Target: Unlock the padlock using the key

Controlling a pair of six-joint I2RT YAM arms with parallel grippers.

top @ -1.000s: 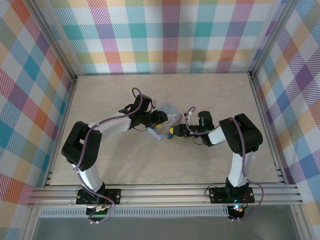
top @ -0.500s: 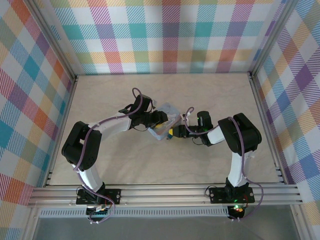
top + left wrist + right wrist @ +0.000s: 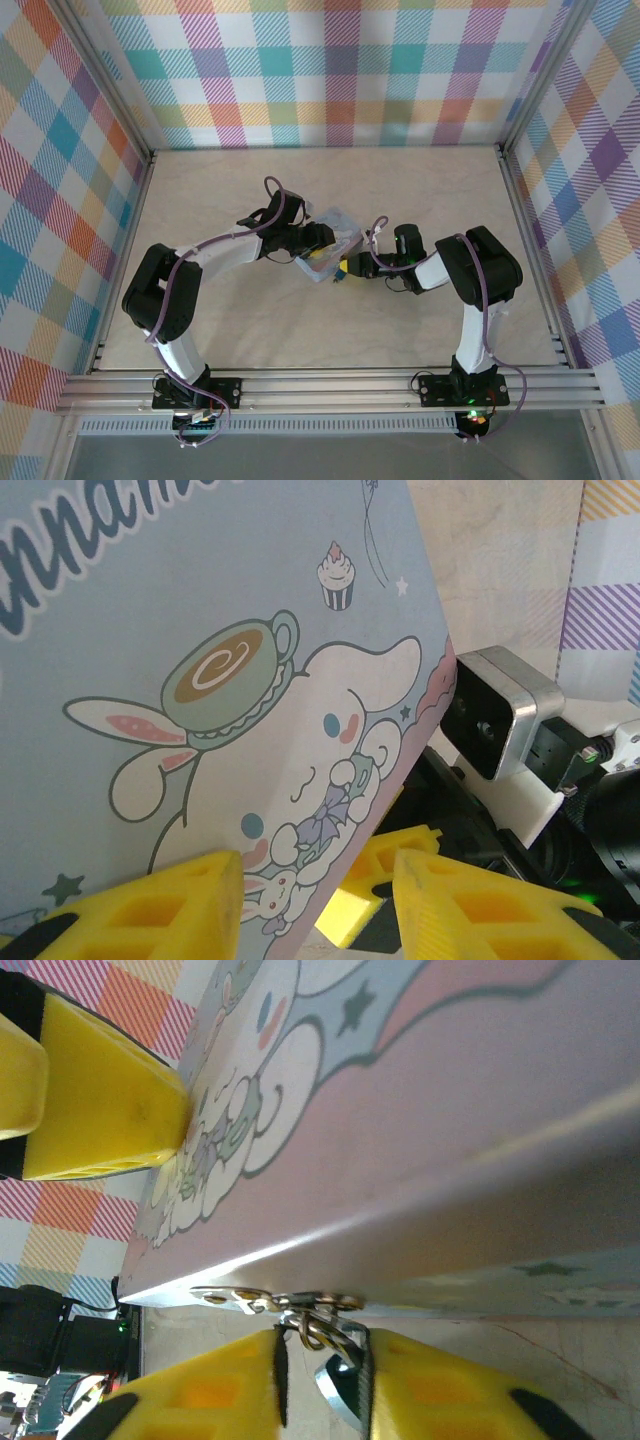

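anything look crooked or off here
The tin box sits askew, turned at an angle to the table edges and seemingly tipped, with the left pincer against its lid. Its padlock hangs inside the right pincer.

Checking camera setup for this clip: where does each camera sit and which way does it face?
Top external: overhead behind the bases, looking down; both arms meet at the tin.
Left wrist: faces the tin's printed lid; left gripper at bottom.
Right wrist: faces the tin's edge and metal hasp; right gripper at bottom.
Shared by both wrist views: the tin.
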